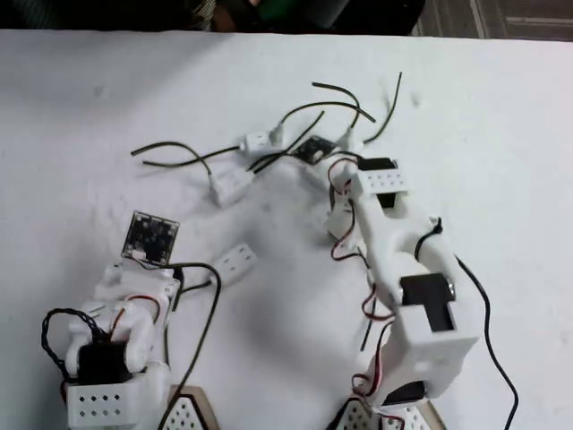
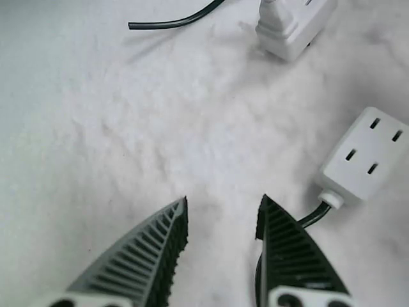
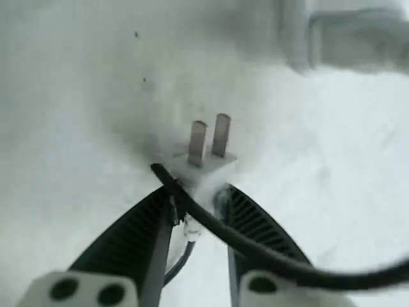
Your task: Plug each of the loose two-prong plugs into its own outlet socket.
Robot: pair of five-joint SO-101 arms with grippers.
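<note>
The left arm (image 1: 121, 322) and right arm (image 1: 398, 246) are built from white printed shells, with black motors (image 1: 428, 300) set between them. Red and black cables (image 1: 345, 244) are looped along the joints. Black, tapered, ribbed fingers (image 2: 156, 249) are mounted on white bases pierced by round holes.

Likely a robotics lab bench: a white-covered table (image 1: 81, 98), my left arm (image 1: 116, 336) and right arm (image 1: 403, 260) with bare wiring, floor (image 1: 501, 18) beyond.
</note>
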